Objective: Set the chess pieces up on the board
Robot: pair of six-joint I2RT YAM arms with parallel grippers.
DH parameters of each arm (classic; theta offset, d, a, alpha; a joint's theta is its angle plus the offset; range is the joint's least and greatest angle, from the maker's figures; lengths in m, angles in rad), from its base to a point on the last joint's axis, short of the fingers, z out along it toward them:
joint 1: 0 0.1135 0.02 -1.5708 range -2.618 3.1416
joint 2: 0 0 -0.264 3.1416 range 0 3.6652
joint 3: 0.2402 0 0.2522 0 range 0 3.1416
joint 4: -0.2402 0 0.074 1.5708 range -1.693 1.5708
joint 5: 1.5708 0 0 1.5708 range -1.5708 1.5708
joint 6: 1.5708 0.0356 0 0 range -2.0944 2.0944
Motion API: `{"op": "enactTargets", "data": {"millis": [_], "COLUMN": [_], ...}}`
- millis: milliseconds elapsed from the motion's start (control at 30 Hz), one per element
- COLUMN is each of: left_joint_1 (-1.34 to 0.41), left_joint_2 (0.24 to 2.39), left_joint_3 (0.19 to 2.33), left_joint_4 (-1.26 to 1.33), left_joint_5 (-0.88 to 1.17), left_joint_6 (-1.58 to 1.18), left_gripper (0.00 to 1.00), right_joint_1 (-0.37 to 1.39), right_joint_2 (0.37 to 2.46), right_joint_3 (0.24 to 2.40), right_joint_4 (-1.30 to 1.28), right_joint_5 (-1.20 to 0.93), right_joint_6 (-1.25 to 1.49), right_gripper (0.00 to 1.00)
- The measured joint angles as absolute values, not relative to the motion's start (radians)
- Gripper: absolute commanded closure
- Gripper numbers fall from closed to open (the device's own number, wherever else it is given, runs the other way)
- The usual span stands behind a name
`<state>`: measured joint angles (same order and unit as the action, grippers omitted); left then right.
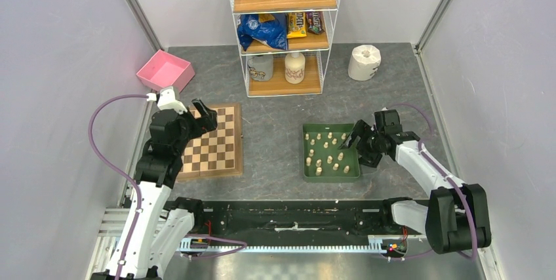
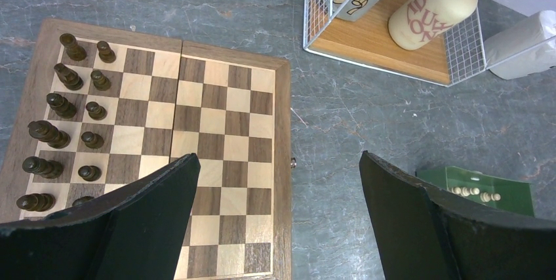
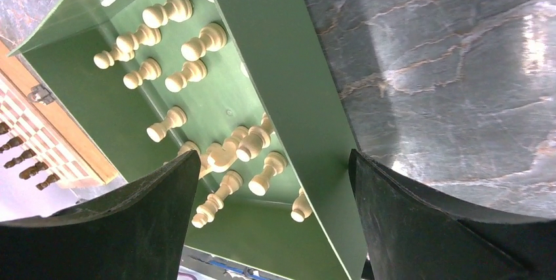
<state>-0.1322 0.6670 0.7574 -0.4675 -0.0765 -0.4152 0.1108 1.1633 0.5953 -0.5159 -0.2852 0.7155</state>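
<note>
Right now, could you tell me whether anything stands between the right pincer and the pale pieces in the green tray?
Only the green tray's right wall: the open right pincer sits at that edge, one finger over the tray, the other over the table. The pale pieces lie uncovered, open from above.

Top camera overlooks everything; left wrist looks closely down on the board, right wrist into the green tray.

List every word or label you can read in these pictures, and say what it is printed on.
"DUW" over "CON", as it seems, partly out of view: cream bottle.
Snack packets: too small to read.
Blue bag: too blurred to read.
Nothing else carries readable text.
</note>
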Motion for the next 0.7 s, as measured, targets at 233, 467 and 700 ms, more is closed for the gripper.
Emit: {"op": "enactTargets", "data": {"millis": [233, 467, 700], "left_joint_1": [-0.132, -0.132, -0.132], "left_joint_2": [0.681, 0.7, 0.718], "left_joint_3": [0.757, 0.757, 0.757], "left_joint_4": [-0.469, -0.47, -0.47], "left_joint_5": [-0.076, -0.075, -0.075], "left_joint_6": [-0.415, -0.415, -0.415], "left_gripper": [0.0, 0.0, 0.0], "right_joint_1": [0.178, 0.264, 0.348], "right_joint_2": [1.211, 1.263, 1.299], "right_joint_3": [0.617, 0.655, 0.688], "right_joint_4": [-0.466, -0.408, -0.357], "right_joint_5": [-0.28, -0.253, -0.219], "right_joint_6": [0.772, 0.842, 0.912], "right_gripper": [0.08, 0.08, 0.08]}}
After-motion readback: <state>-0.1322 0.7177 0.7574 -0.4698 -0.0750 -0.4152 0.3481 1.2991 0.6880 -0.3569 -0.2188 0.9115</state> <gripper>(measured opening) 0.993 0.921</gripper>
